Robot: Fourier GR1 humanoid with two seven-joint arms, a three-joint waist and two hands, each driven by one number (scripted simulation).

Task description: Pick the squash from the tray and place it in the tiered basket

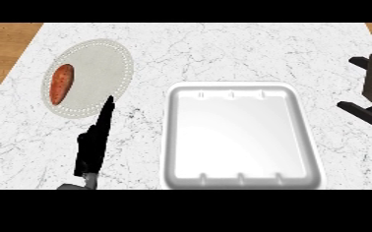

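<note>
The white tray (243, 177) lies at the middle right of the marble counter with nothing in it. No squash shows anywhere in the head view. My left hand (93, 145) stands at the lower left, open, fingers straight and pointing up, with the tips by the lower rim of a round plate. It holds nothing. Two black pieces (361, 81) jut in at the right edge. I cannot tell whether they belong to the tiered basket. My right hand is out of sight.
A round pale plate (102, 64) with a dotted rim sits at the upper left. An orange-red elongated vegetable (62, 82) lies on its left side. Wooden floor shows beyond the counter's upper left corner.
</note>
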